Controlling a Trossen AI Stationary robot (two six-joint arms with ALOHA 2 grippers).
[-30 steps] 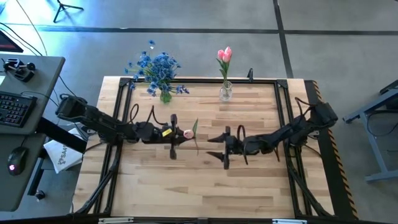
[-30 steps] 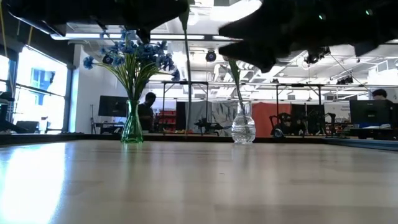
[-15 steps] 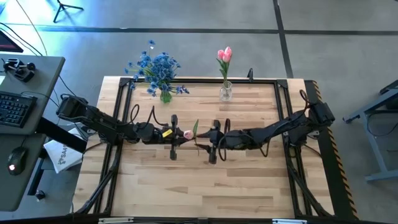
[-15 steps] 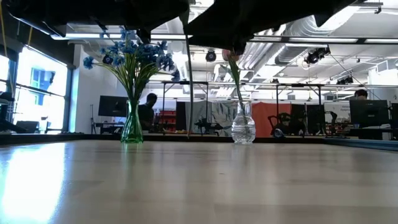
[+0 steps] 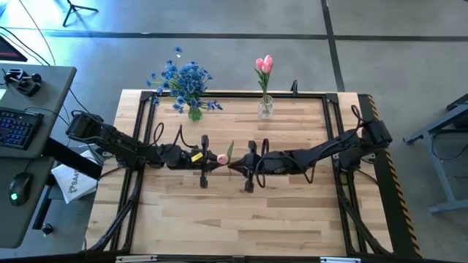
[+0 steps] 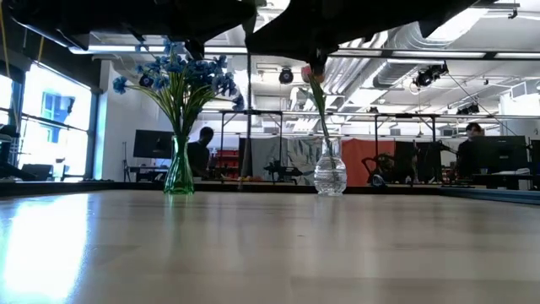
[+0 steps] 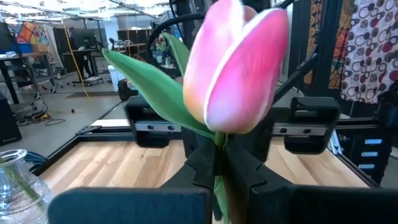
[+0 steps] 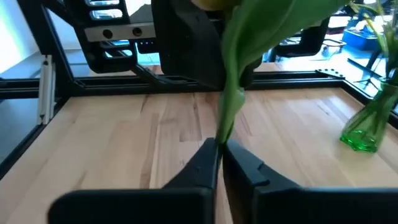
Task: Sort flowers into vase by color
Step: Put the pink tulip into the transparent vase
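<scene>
Standing at the twelve o'clock edge of the tabletop (image 5: 292, 212), a green vase (image 5: 194, 112) holds the blue flowers (image 5: 184, 77) and, to its three o'clock, a clear vase (image 5: 265, 109) holds two pink tulips (image 5: 264, 65). In the low view the green vase (image 6: 179, 171) and the clear vase (image 6: 330, 173) stand apart on the far side of the boards, with the dark arms hanging overhead and nothing on the wood between camera and vases. Off the tabletop toward nine o'clock sits a desk with a keyboard (image 5: 17, 126) and a mouse (image 5: 17, 188). People show far back in the room behind the vases.

Near the middle of the tabletop, the left hand (image 5: 208, 158) reaches in from nine o'clock, arm stretched high and nearly level, and pinches a single pink tulip (image 5: 221, 157) by its stem just below the bud; the left wrist view shows the bud (image 7: 235, 65) large and upright with a green leaf (image 7: 155, 87) spreading from it, the stem dropping between the dark fingers (image 7: 199, 168). The right hand (image 5: 240, 165) reaches in from three o'clock, arm likewise high and extended, and meets the same flower lower down: in the right wrist view its fingers (image 8: 202, 163) are pressed together on the green stem (image 8: 229, 115). The two hands sit just beside each other, facing, the flower between them.
</scene>
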